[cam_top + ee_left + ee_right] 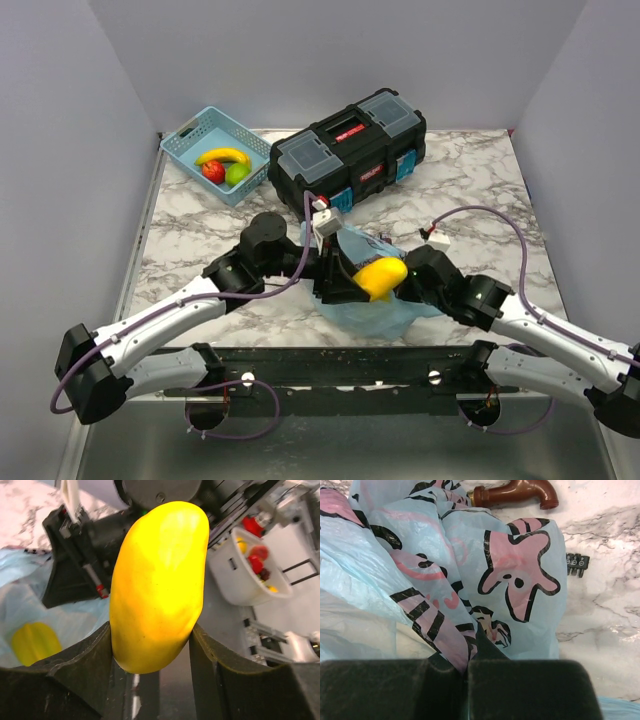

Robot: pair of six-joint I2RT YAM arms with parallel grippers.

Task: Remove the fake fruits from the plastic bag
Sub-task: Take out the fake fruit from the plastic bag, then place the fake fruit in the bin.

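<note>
My left gripper (358, 281) is shut on a glossy yellow oblong fake fruit (381, 277) and holds it just above the mouth of the light-blue plastic bag (372, 312). In the left wrist view the fruit (157, 580) sits between the gripper's (150, 632) two fingers, and a second yellow fruit (34, 642) lies inside the bag (25, 575). My right gripper (412, 281) is shut on a fold of the bag; the right wrist view shows the printed film (470, 565) pinched between its closed fingers (467, 667).
A light-blue lattice basket (190, 135) at the back left holds a banana (222, 155), a red fruit (213, 171) and a green fruit (237, 174). A black toolbox (350, 145) stands behind the bag. A brown tap piece (515, 492) and a small black part (577, 563) lie beside the bag.
</note>
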